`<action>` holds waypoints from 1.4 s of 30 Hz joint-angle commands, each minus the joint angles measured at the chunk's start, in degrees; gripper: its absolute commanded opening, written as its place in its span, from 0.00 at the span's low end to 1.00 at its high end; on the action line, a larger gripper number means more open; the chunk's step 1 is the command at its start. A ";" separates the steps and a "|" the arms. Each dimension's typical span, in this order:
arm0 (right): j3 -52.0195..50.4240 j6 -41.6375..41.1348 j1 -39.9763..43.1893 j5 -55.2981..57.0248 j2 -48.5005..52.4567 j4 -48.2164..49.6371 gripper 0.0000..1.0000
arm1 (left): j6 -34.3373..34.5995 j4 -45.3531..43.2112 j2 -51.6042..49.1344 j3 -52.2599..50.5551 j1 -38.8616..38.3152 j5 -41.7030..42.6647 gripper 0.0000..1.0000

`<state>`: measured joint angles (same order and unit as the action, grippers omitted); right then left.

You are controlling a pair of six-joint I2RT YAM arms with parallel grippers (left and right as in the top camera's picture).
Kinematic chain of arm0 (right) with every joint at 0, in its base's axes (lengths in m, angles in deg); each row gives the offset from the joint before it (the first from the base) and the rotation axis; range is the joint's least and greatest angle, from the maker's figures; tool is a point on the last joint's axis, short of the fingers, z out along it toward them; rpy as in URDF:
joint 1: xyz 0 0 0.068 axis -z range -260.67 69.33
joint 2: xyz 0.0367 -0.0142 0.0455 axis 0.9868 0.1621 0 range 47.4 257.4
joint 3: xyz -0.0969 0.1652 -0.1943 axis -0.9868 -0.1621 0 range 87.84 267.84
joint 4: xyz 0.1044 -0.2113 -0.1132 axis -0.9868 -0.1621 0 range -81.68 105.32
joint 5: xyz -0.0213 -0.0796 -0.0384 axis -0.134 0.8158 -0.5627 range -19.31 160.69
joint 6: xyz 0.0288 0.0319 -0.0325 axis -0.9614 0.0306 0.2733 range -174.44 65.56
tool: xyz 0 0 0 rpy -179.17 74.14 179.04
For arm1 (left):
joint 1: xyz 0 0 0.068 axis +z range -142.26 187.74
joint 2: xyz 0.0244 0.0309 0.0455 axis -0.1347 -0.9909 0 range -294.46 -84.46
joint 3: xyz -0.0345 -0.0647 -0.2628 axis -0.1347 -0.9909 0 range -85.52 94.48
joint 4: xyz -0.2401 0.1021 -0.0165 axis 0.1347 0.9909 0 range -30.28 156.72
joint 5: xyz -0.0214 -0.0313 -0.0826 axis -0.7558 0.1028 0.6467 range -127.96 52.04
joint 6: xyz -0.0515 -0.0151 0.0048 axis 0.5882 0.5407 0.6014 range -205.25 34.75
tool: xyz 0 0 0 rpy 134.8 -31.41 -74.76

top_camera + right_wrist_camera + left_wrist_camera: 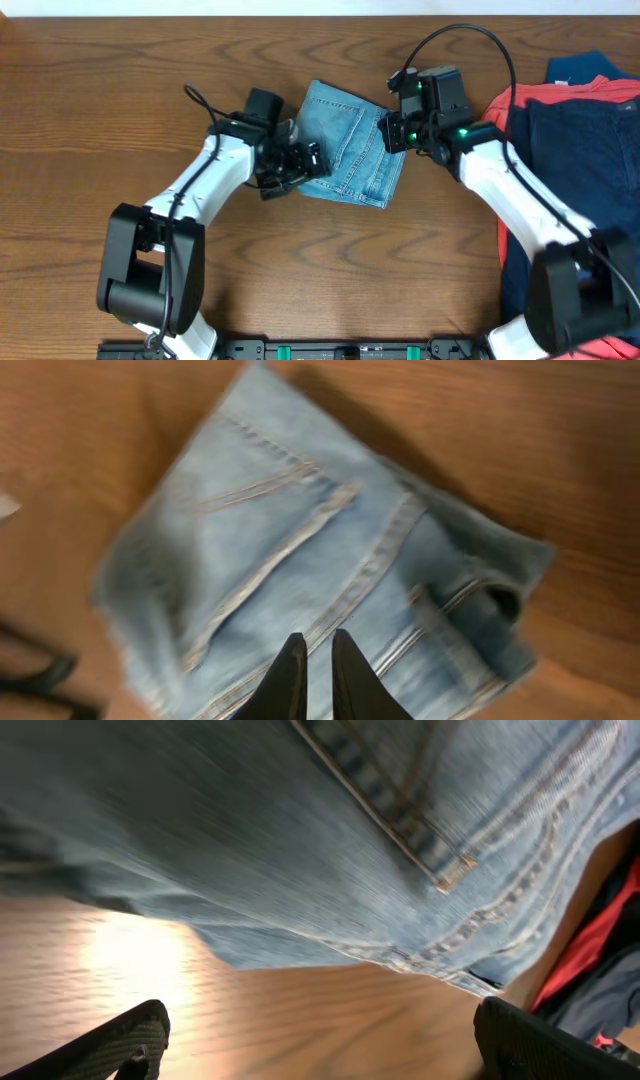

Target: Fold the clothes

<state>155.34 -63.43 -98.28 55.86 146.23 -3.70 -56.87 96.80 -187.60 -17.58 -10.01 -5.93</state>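
No writing shows on the folded jeans; left fingers spread apart, right fingers nearly together, holding nothing.

Light blue denim jeans close up over wooden counter.

Fills the upper part of the view, blurred; stitched seam and pocket corner running toward the right, lower edge resting on the counter. Left end effector spread wide, one dark fingertip at lower left, the other at lower right, nothing between them. Red garment and a dark one at the right edge.
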 commanded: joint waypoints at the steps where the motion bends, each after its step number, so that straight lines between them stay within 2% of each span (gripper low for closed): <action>1: -0.07 -3.26 2.14 3.02 5.60 1.16 0.08 | 5.44 -0.04 -0.35 -0.35 -1.88 0.96 0.98; 8: -0.07 -4.28 3.67 0.72 15.45 1.99 0.06 | 16.20 -4.96 -0.39 -1.81 -5.14 -4.96 0.98; 14: -0.07 -4.24 3.74 0.46 19.06 1.90 0.06 | 28.20 -16.68 -0.44 -8.96 -5.86 -5.70 0.98; 19: -0.07 -4.22 4.07 0.44 19.06 1.90 0.06 | 37.18 -31.98 -0.46 -18.38 -5.95 -5.73 0.98; 23: -0.07 -4.22 4.15 0.44 19.06 1.90 0.06 | 44.87 -47.89 -0.61 -26.14 -5.97 -6.69 0.98; 26: -0.07 -4.22 4.15 0.44 19.06 1.84 0.06 | 50.36 -54.01 -0.61 -29.81 -5.97 -9.70 0.98; 35: -0.07 -3.67 4.09 -2.25 19.06 1.49 0.04 | 50.47 -63.65 -4.87 -30.86 -6.12 -12.20 1.00; 37: -0.07 -3.58 4.00 -4.68 19.06 1.27 0.03 | 48.33 -63.63 -6.80 -30.86 -6.03 -12.13 0.94; 42: -0.07 -3.61 3.41 -5.31 19.06 -0.33 0.02 | 43.19 -64.13 -8.61 -30.86 -6.12 -10.91 0.68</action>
<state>156.57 -67.02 -94.67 53.07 161.44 -2.02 -9.52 29.46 -190.18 -45.43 -15.98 -12.81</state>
